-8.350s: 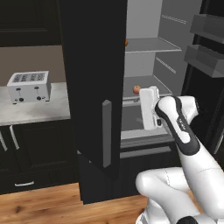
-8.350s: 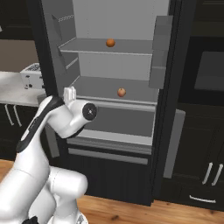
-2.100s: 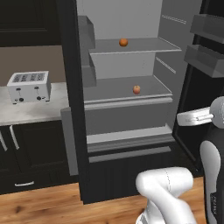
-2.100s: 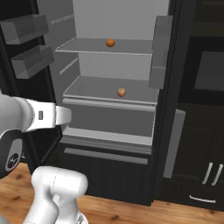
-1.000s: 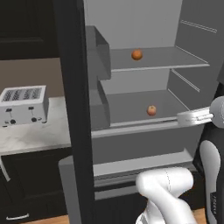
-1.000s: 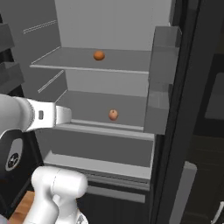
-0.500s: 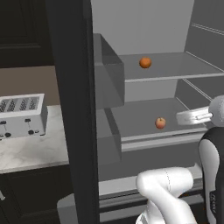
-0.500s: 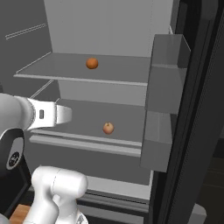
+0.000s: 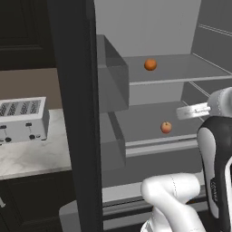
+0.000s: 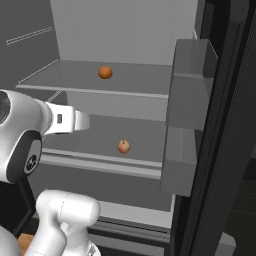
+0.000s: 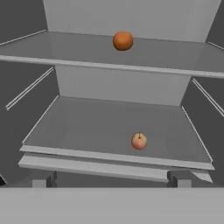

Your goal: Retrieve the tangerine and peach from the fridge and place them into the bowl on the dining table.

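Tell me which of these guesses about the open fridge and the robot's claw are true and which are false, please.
1. The tangerine sits on a higher shelf than the peach. True.
2. The gripper is closed around the peach. False: its jaws stand open and empty, short of the shelf's front edge.
3. Both fruits are inside the fridge. True.
4. The two fruits touch each other. False: they lie apart, on separate shelves.
5. A toaster stands on the counter beside the fridge. True.
6. The peach lies at the very back of its shelf. False: it rests toward the front, nearer the edge than the back wall.
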{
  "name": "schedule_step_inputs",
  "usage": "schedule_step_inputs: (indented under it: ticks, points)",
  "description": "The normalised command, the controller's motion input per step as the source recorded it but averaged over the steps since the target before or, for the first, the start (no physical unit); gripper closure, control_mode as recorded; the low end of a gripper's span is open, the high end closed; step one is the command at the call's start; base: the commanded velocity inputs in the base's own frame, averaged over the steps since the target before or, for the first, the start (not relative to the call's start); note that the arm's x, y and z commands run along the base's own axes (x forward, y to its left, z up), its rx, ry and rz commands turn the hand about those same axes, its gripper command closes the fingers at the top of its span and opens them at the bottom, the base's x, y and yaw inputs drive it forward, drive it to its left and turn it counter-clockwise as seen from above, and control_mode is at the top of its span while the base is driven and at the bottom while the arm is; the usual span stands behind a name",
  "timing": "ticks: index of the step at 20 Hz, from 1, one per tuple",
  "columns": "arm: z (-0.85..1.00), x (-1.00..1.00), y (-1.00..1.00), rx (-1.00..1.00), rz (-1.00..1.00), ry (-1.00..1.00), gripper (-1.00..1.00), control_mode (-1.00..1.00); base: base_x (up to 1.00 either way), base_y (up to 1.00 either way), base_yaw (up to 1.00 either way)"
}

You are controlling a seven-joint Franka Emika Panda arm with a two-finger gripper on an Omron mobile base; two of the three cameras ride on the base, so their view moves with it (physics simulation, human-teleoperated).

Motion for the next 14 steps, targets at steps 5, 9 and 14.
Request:
schedule_step_inputs:
  ticks: [5,9,14]
  points:
    - [0.35,0.00,-0.01,0.00,0.00,0.02,-1.00,-1.00,0.00,0.00,0.00]
    - [0.32,0.14,0.00,0.00,0.00,0.00,-1.00,-1.00,0.00,0.00,0.00]
    - [0.14,0.49,0.00,0.07,0.00,0.00,-1.00,-1.00,0.00,0.00,0.00]
